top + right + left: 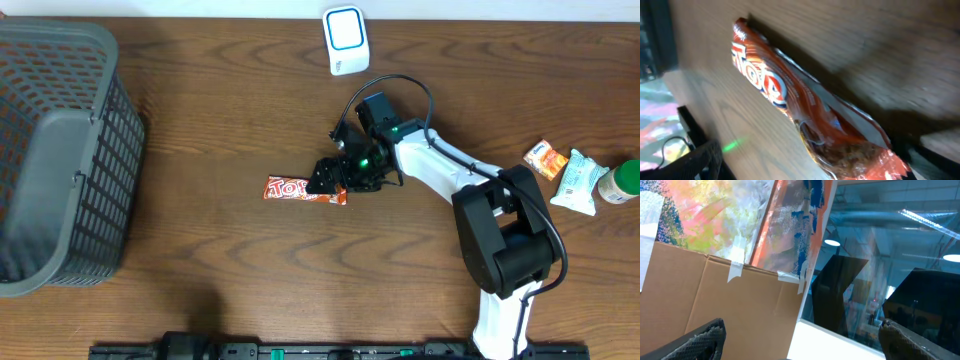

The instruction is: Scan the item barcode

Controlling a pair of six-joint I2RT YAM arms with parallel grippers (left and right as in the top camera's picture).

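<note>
An orange snack bar lies flat on the wooden table near the middle. My right gripper is low over its right end and stands open. In the right wrist view the bar runs diagonally, and its crimped end sits between the spread fingers of the right gripper, not clamped. The white barcode scanner stands at the table's far edge. My left gripper is open and empty, pointing up at a cardboard sheet and a window. The left arm is out of the overhead view.
A large grey basket fills the left side of the table. At the right edge lie an orange packet, a white-green packet and a green-lidded bottle. A black rail runs along the near edge.
</note>
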